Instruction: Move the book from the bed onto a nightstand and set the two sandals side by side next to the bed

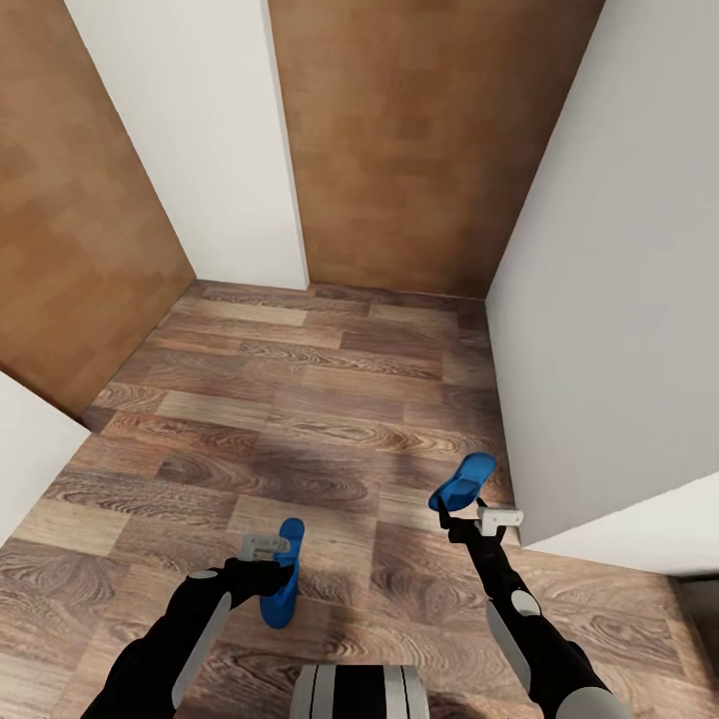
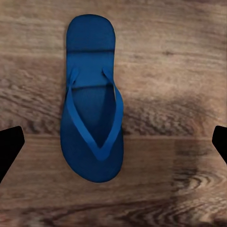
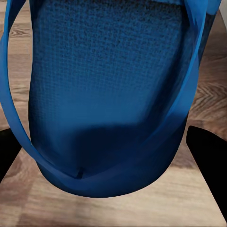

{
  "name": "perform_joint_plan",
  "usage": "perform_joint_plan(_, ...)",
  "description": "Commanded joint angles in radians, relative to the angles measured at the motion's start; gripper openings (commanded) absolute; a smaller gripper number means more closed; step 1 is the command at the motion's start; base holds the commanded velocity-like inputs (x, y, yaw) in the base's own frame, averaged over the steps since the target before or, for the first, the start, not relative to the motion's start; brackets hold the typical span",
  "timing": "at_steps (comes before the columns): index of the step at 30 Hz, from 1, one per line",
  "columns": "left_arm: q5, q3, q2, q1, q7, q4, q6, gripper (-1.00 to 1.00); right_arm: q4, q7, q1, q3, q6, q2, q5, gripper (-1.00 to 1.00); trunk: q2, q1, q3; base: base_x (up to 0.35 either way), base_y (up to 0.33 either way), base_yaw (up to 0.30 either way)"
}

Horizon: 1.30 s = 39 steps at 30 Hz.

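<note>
One blue sandal (image 1: pixel 284 584) lies flat on the wood-plank floor, straps up, in full view in the left wrist view (image 2: pixel 92 104). My left gripper (image 1: pixel 270 569) hovers just above it, open, its fingertips (image 2: pixel 10 144) spread wide on either side and apart from it. The other blue sandal (image 1: pixel 464 479) is tilted off the floor, and my right gripper (image 1: pixel 451 511) is shut on its toe end. Close up, its sole (image 3: pixel 109 94) spans the gap between the fingers (image 3: pixel 208 156). The book, the bed and the nightstand are out of view.
A white wall (image 1: pixel 619 300) rises close to the right arm, its corner beside the held sandal. Brown wooden doors (image 1: pixel 429 150) (image 1: pixel 70 220) and a white wall section (image 1: pixel 210 130) close the far end. Open plank floor (image 1: pixel 320 399) stretches ahead.
</note>
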Motion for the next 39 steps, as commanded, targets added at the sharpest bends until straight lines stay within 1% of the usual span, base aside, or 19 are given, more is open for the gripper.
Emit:
perform_joint_plan(1, 0.008, -0.001, 0.001, 0.000, 0.002, -0.001, 0.005, 1.00, 0.001, 0.005, -0.001, 0.003, -0.004, -0.001, -0.011, -1.00, 0.000, 0.000, -0.001, 0.000, 0.000, 0.000)
perform_joint_plan(6, 0.012, -0.001, -0.001, 0.000, 0.002, -0.002, 0.005, 1.00, 0.002, 0.005, -0.001, 0.003, -0.004, 0.000, -0.011, -1.00, 0.000, 0.000, -0.001, 0.000, 0.000, 0.000)
perform_joint_plan(9, 0.014, -0.002, -0.007, 0.000, 0.003, -0.003, 0.005, 1.00, 0.002, 0.005, -0.001, 0.003, -0.004, 0.000, -0.004, -1.00, 0.000, 0.000, -0.001, 0.000, 0.000, 0.000)
perform_joint_plan(12, 0.013, -0.002, -0.026, 0.000, 0.003, -0.002, 0.005, 1.00, 0.001, 0.005, -0.001, 0.003, -0.004, 0.001, 0.011, -1.00, 0.000, 0.000, -0.001, 0.000, 0.000, 0.000)
perform_joint_plan(14, 0.013, -0.002, -0.032, 0.000, 0.003, -0.001, 0.005, 1.00, 0.001, 0.005, -0.001, 0.003, -0.004, 0.001, 0.015, -1.00, 0.000, 0.000, -0.004, 0.000, 0.000, 0.000)
perform_joint_plan(19, 0.012, -0.003, -0.036, 0.000, 0.003, -0.001, 0.005, 1.00, 0.001, 0.005, -0.001, 0.003, -0.004, 0.001, 0.017, -1.00, -0.002, 0.003, -0.024, 0.000, 0.000, 0.000)
perform_joint_plan(26, 0.012, -0.003, -0.036, 0.000, 0.003, -0.001, 0.004, 1.00, 0.001, 0.005, -0.001, 0.003, -0.005, 0.001, 0.017, -1.00, -0.002, 0.003, -0.024, 0.000, 0.000, 0.000)
perform_joint_plan(28, 0.012, -0.004, -0.037, 0.000, 0.003, -0.001, 0.003, 1.00, -0.008, 0.004, -0.001, 0.004, -0.005, 0.002, 0.017, -1.00, -0.002, 0.003, -0.024, 0.000, 0.000, 0.000)
perform_joint_plan(31, 0.012, -0.004, -0.042, 0.000, 0.003, 0.000, 0.003, 1.00, -0.074, 0.003, -0.001, 0.009, -0.008, 0.002, 0.018, -1.00, -0.002, 0.003, -0.024, 0.000, 0.000, 0.000)
perform_joint_plan(34, 0.012, -0.004, -0.043, 0.000, 0.003, 0.000, 0.003, 1.00, -0.123, 0.003, -0.001, 0.012, -0.049, 0.002, 0.017, -1.00, -0.002, 0.003, -0.024, 0.000, 0.000, 0.000)
perform_joint_plan(36, 0.011, -0.005, -0.044, 0.000, 0.003, 0.007, 0.003, 1.00, -0.134, 0.003, -0.001, 0.012, -0.086, 0.002, 0.017, -1.00, -0.002, 0.003, -0.024, 0.000, 0.000, 0.000)
perform_joint_plan(39, 0.010, -0.006, -0.048, 0.000, 0.003, 0.030, -0.003, 1.00, -0.141, 0.003, -0.001, 0.012, -0.111, 0.002, 0.017, -1.00, -0.002, 0.003, -0.024, 0.000, 0.000, 0.000)
